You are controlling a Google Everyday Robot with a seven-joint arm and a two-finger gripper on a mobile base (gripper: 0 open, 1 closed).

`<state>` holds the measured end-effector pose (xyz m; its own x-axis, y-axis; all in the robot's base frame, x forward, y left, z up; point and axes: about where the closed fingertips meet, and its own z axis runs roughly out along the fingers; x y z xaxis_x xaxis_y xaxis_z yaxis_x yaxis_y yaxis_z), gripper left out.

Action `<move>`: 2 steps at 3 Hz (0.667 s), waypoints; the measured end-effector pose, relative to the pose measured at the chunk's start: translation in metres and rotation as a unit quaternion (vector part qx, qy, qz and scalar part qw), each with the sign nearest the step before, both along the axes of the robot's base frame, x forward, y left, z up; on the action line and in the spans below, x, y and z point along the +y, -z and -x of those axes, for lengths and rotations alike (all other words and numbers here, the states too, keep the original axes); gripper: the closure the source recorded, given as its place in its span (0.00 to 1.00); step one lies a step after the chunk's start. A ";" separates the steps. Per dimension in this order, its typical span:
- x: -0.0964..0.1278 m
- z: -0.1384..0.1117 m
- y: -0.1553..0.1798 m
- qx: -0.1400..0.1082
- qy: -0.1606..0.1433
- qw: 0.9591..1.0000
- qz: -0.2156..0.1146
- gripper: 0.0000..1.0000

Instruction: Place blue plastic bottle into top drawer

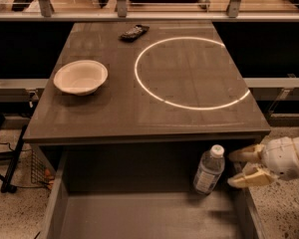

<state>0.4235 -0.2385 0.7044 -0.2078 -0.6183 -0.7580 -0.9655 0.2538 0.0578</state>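
The blue plastic bottle, clear with a white cap and a pale label, stands leaning a little to the right in the top drawer, near its back right corner. The drawer is pulled open below the table's front edge. My gripper is just right of the bottle, over the drawer's right wall. Its two cream fingers point left, are spread open and do not touch the bottle.
A cream bowl sits at the left of the brown table. A dark remote-like object lies at the back. A bright ring of light lies across the table's right half. Cables and a stand are on the floor at the left.
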 end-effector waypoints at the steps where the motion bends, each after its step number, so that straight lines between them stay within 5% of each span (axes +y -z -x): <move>1: -0.020 0.004 -0.004 0.002 0.014 1.000 0.013 0.18; 2: -0.061 0.009 -0.025 -0.007 0.032 0.998 0.056 0.23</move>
<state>0.4150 -0.2996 0.7290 -0.2401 -0.6847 -0.6881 -0.9474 0.3198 0.0124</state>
